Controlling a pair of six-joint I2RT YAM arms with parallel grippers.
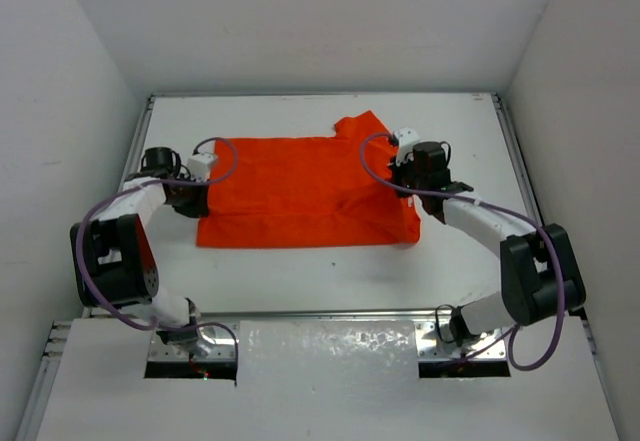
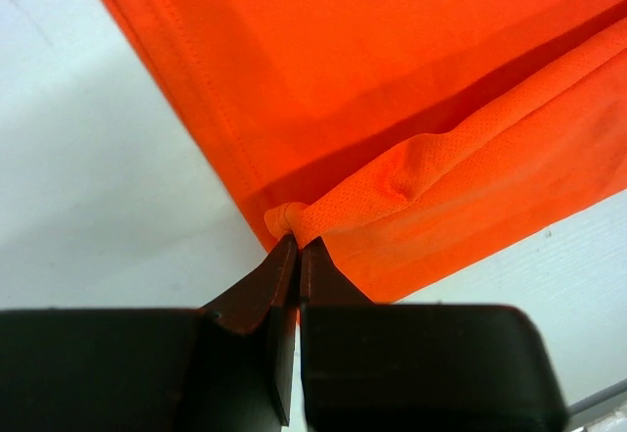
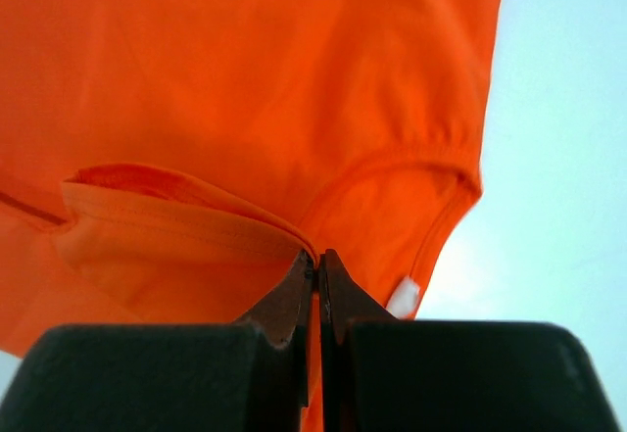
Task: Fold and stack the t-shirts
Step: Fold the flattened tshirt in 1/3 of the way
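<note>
On the white table (image 1: 300, 271), the orange-red t-shirt (image 1: 300, 186) lies half folded, left pincer (image 2: 297, 246) and right pincer (image 3: 318, 256) pinching its opposite edges.

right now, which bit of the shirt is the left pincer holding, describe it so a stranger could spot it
On the white table lies one orange-red t-shirt. At its left edge the left pincer is shut on a small bunched nub of cloth. The stitched hem beside it lies flat; only this spot is puckered into a knot.

Orange-red t-shirt (image 1: 300, 191), partly folded, flat
</note>
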